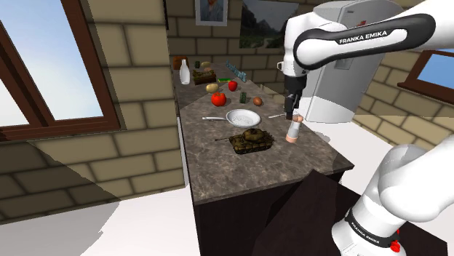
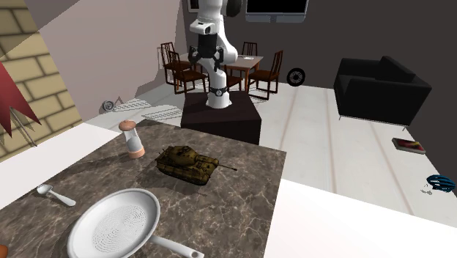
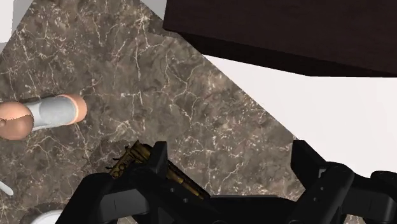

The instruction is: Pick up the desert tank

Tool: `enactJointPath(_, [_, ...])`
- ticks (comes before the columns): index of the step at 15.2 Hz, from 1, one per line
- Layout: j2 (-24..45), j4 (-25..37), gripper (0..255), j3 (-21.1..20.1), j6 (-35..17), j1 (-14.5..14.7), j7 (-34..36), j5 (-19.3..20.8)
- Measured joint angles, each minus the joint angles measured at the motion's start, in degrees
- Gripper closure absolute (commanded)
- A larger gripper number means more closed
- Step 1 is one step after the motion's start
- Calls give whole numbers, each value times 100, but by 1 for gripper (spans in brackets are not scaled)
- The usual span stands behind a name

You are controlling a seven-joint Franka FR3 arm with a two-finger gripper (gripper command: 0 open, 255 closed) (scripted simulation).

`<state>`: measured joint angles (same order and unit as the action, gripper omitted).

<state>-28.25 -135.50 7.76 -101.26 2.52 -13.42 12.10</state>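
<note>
A: Layout, big to small?
B: Brown marbled worktop (image 1: pixel 218 164), long, one short edge facing the stand (image 2: pixel 220 119). The arm (image 1: pixel 364 36) reaches over that end. A white dish (image 1: pixel 229 117) sits further in. The camo tank (image 1: pixel 252 140) is between the dish and the stand-side edge, about midway between the two long edges. A shaker (image 1: pixel 294 132) stands upright near it, toward one long edge, not touching.
A: Tank axis?
B: Roughly parallel to the stand-side edge. The barrel points at the long edge away from the shaker.
A: And from the tool?
B: The tool (image 3: pixel 230 147) hangs above the worktop, well clear of it. In the wrist view we see the hull's rear end and one side beside the finger (image 3: pixel 153 172) on the shaker's side, partly hidden by it. So the tank is off toward that finger, not centred in the gap.
A: Tool state?
B: Spread wide, nothing in the gap, touching nothing.
A: Next?
B: Our read: slide toward that finger until the hull is centred, then descend. The barrel runs at a slant to the finger line, so we'd probably rotate the wrist to close across the hull's short width. We'd avoid the barrel, which is too thin, and keep off the shaker.
</note>
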Motion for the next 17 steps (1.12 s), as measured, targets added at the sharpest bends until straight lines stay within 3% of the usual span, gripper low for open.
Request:
enactJointPath(8, [1692,582,0,413,-1113,86,-1353,341])
enactJointPath(17, [3645,1647,0,496,-2041,78,-2702,444])
